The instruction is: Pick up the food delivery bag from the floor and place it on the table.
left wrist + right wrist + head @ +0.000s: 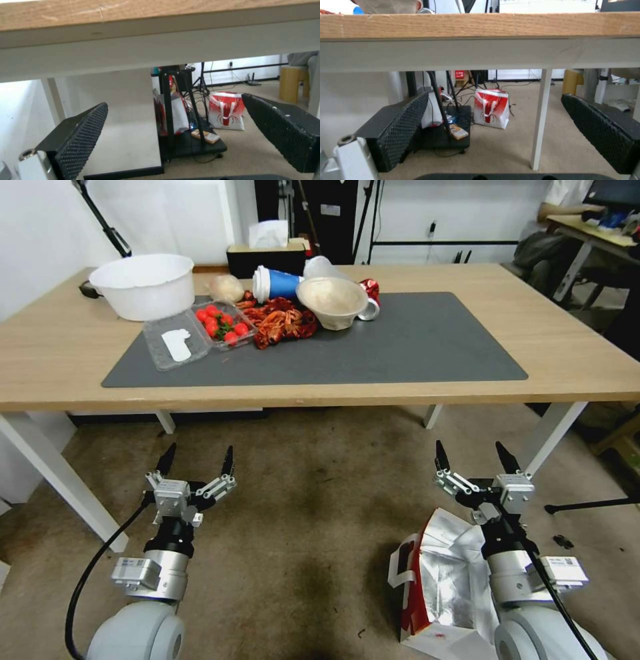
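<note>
The food delivery bag (443, 573) stands on the floor (313, 500) at the lower right, white with a red side panel, its silver foil lining open upward and a white strap hanging at its left. My right arm partly covers it. The right gripper (471, 457) (495, 96) hangs open just past the bag's far side, pointing at the table's edge. Level with it on the left, the left gripper (199, 460) (175, 102) is open over bare floor. The light-wood table (567, 347) with its dark grey mat (413, 347) stands directly ahead.
A white basin (143, 283), strawberry tray (223, 323), crawfish (283, 323), bowl (331, 300) and blue cup (277, 283) crowd the mat's back left. White table legs (63, 477) (550, 437) flank the grippers. Another red-and-white bag (491, 107) and a black cart (186, 140) sit beyond the table.
</note>
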